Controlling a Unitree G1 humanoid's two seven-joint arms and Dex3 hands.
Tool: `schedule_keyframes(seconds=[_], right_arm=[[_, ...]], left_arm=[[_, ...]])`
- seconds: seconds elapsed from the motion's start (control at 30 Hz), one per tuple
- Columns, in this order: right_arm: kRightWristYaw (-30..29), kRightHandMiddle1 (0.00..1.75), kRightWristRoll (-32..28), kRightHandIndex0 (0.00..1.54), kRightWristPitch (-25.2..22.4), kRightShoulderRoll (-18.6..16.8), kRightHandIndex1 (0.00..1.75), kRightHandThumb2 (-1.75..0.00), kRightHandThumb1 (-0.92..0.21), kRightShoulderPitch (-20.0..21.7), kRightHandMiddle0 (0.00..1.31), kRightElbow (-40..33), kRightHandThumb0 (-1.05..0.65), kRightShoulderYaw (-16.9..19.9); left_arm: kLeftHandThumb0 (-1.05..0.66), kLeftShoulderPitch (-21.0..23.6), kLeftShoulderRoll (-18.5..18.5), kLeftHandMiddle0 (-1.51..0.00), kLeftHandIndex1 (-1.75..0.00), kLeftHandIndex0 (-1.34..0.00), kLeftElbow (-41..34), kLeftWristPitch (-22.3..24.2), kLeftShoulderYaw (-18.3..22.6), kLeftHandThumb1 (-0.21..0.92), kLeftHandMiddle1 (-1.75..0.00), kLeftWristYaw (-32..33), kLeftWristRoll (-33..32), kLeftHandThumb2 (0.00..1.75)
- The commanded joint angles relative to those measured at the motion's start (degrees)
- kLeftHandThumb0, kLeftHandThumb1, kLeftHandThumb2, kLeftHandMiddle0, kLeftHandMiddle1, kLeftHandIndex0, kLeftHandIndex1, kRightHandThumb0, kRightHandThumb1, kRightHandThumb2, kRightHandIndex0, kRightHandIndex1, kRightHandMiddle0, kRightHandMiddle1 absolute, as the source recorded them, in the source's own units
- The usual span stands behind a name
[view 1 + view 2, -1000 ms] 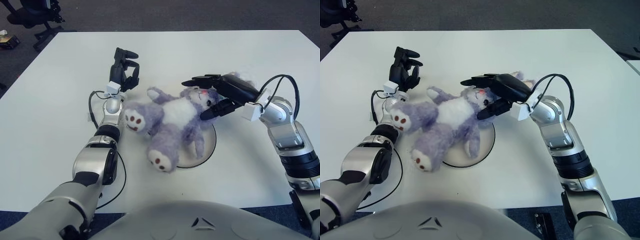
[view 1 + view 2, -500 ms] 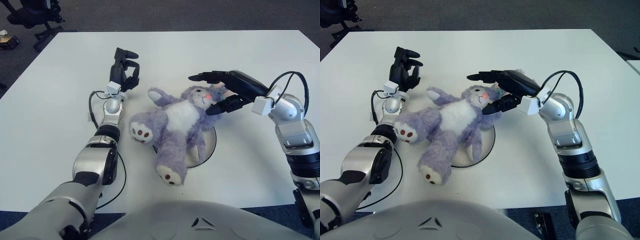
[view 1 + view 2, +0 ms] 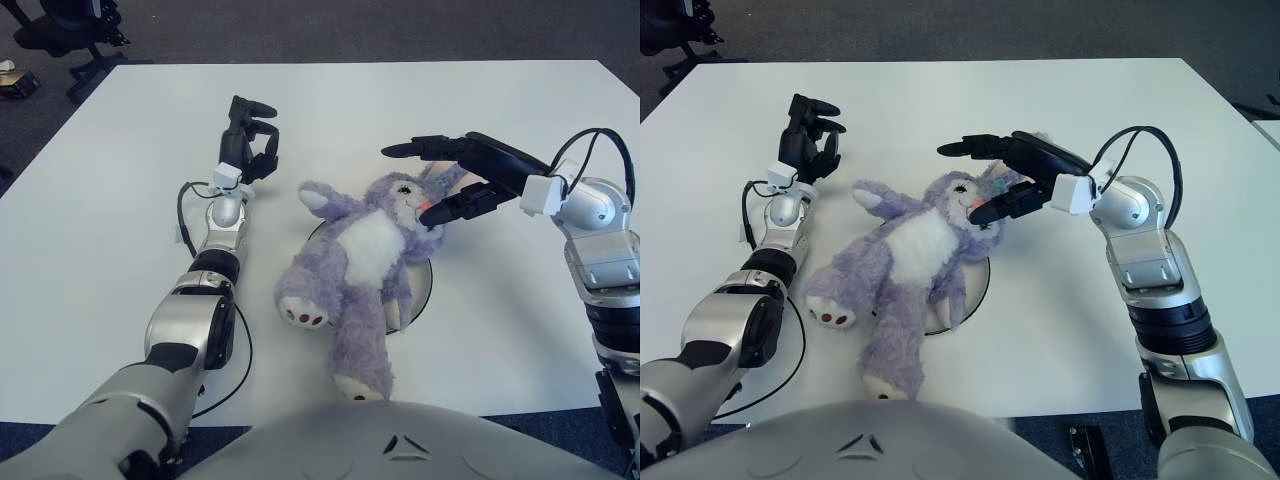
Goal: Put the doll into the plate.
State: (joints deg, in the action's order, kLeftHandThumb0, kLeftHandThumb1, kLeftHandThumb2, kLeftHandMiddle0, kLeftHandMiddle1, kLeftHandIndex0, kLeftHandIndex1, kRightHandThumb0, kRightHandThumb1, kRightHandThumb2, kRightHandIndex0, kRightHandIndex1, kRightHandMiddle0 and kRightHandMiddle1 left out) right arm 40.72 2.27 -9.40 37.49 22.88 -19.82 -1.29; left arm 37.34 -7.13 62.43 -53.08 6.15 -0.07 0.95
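White table (image 3: pixel 120 160): right hand (image 3: pixel 455 175) spread, touching doll (image 3: pixel 365 250)

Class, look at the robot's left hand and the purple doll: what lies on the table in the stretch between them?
Nothing: in the left eye view, only bare white table separates the left hand from the doll, whose raised arm points toward it.

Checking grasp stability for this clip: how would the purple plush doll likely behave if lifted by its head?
The doll is probably floppy: its limbs sprawl loosely beyond the plate. Likely light, and its fuzzy fabric should grip. The right robot hand is open at its head.
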Motion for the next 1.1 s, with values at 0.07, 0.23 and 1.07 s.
schedule_keyframes(seconds=[0.07,0.23,1.07], right_arm=[[-2.2,0.02,-3.0,0.42,-5.7,-1.3,0.02,-0.03,-0.88,2.9,0.51,1.6,-0.25,3.1],[-4.9,0.04,-7.0,0.47,-6.9,-4.6,0.02,-0.02,-0.87,4.6,0.56,7.6,-0.21,6.1],[-20.2,0.11,-6.2,0.69,-4.9,-10.7,0.04,-0.01,-0.89,1.0,0.77,15.8,-0.22,10.2]], left_arm=[[0.0,-7.7,1.9,-0.17,-1.67,-0.17,4.4,0.1,-0.8,0.92,-1.7,0.0,1.2,0.5],[0.0,-7.8,1.9,-0.17,-1.67,-0.17,4.3,0.0,-0.8,0.92,-1.7,0.0,1.1,0.5],[0.0,-7.9,1.3,-0.17,-1.67,-0.18,4.6,-0.3,-0.3,0.92,-1.69,-1.1,0.5,0.5]])
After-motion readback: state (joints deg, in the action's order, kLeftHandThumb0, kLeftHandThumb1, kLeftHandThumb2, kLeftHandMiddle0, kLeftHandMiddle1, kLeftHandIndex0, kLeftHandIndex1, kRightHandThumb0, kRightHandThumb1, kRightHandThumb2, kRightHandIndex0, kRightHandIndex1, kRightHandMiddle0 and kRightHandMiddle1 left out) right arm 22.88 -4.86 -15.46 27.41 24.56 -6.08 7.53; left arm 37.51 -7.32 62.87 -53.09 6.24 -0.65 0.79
